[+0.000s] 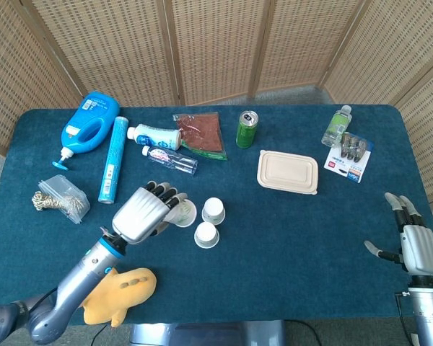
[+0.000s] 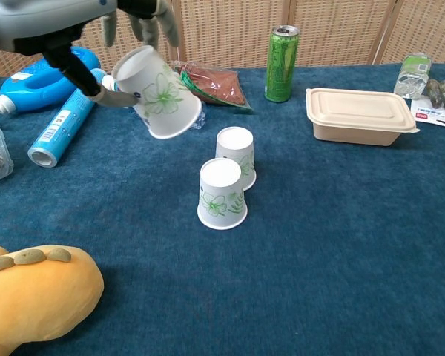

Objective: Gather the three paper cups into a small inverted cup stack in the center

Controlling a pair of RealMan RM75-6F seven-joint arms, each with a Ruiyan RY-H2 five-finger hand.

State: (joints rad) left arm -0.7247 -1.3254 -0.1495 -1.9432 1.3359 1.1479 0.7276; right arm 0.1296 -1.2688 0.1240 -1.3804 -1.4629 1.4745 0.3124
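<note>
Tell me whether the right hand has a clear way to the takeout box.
Probably yes: the right hand is open, holding nothing, and only bare table lies between it and the takeout box.

Lots of clutter on the blue desk [image 1: 289, 245]: green can [image 1: 246, 129] at 12 o'clock, tan lidded container [image 1: 288, 171] around 2, clear bottle [image 1: 337, 125] and battery pack [image 1: 350, 156] further right, blue detergent jug [image 1: 91, 125] and blue tube [image 1: 111, 158] at 10, yellow plush [image 1: 119, 294] at 7
</note>
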